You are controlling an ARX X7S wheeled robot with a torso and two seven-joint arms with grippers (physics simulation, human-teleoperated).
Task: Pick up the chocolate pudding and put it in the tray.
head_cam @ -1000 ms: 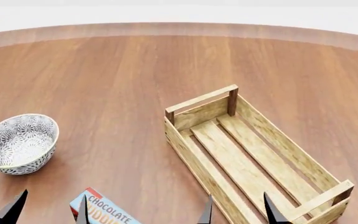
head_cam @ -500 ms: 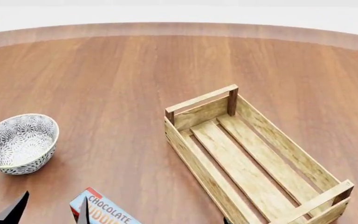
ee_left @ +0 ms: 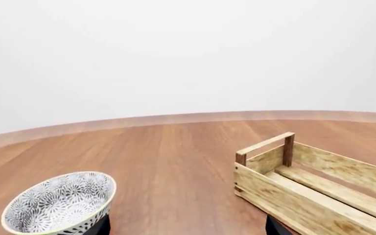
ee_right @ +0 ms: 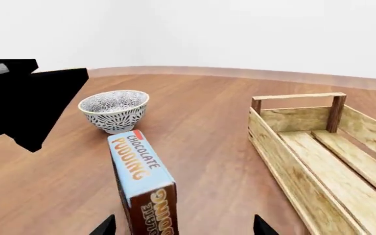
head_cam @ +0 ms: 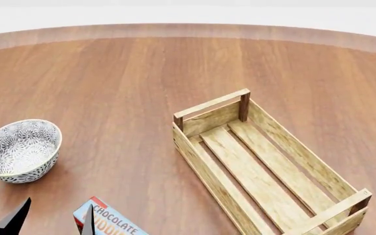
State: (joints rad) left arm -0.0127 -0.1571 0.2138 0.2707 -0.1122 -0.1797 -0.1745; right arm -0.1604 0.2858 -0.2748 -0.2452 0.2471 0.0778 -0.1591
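Note:
The chocolate pudding (head_cam: 107,221) is a light-blue carton with orange lettering, lying at the table's near edge. In the right wrist view (ee_right: 139,171) its dark brown end points at the camera. The tray (head_cam: 266,166), a light-wood slatted crate, stands to its right and holds nothing. My left gripper (head_cam: 52,223) is open, one fingertip beside the pudding's left edge. My right gripper (ee_right: 184,227) is open, and the pudding's near end lies between its tips, closer to one finger. The right gripper is out of the head view. The pudding does not show in the left wrist view.
A grey-white patterned bowl (head_cam: 19,150) stands at the left, beyond the left gripper; it also shows in the left wrist view (ee_left: 60,200) and right wrist view (ee_right: 114,108). The left arm (ee_right: 25,98) appears as a black shape beside the bowl. The tray (ee_left: 318,191) (ee_right: 318,161) shows in both wrist views.
My right gripper's fingertips, at the bottom of the head view near the tray's near end a second ago, have dropped out of that view. The left gripper, pudding, bowl and tray have not moved.

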